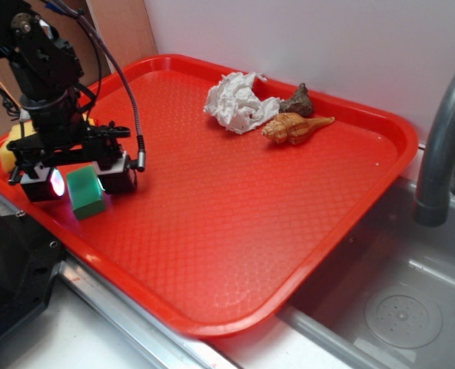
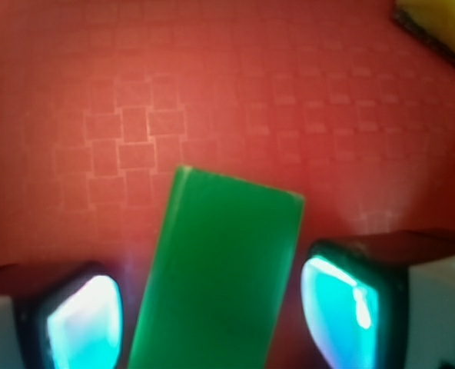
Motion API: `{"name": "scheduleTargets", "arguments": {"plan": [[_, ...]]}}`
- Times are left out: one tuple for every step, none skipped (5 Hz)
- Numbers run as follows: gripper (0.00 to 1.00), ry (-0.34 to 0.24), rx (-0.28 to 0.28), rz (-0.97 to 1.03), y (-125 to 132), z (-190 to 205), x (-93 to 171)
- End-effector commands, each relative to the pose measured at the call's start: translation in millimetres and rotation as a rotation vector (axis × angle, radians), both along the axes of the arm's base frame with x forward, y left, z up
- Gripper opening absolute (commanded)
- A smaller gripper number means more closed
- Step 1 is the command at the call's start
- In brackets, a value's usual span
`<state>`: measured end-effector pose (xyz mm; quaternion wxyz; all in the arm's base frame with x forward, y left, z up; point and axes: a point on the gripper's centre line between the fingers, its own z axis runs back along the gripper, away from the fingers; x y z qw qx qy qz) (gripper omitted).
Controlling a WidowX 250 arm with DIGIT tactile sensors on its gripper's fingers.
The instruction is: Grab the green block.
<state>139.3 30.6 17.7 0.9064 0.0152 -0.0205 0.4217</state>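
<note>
The green block (image 1: 86, 193) stands on the red tray (image 1: 235, 200) near its left front rim. My gripper (image 1: 80, 178) is lowered over it, open, with one finger on each side of the block. In the wrist view the green block (image 2: 216, 277) fills the gap between the two glowing pads (image 2: 85, 323), with a narrow strip of red tray showing on each side of it. The jaws do not touch the block.
A yellow sponge (image 1: 14, 142) lies behind the gripper at the tray's left edge, and its corner shows in the wrist view (image 2: 443, 23). A crumpled white tissue (image 1: 239, 102), a dark figure (image 1: 298, 100) and an orange seashell sit at the tray's back. A sink and grey faucet (image 1: 443, 146) are at right.
</note>
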Motion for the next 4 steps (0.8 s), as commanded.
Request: {"name": "scheduleTargets", "arguments": {"plan": [[0.0,-0.002,0.021,-0.147,-2.4,-3.7,-15.9],[0.0,-0.033,-0.02,-0.397,-7.9,4.7,-23.5],[0.0,-0.054,-0.028,-0.647,-23.0,54.3,-25.9],[0.0,0.012,0.052,-0.811,-30.0,103.5,-11.8]]}}
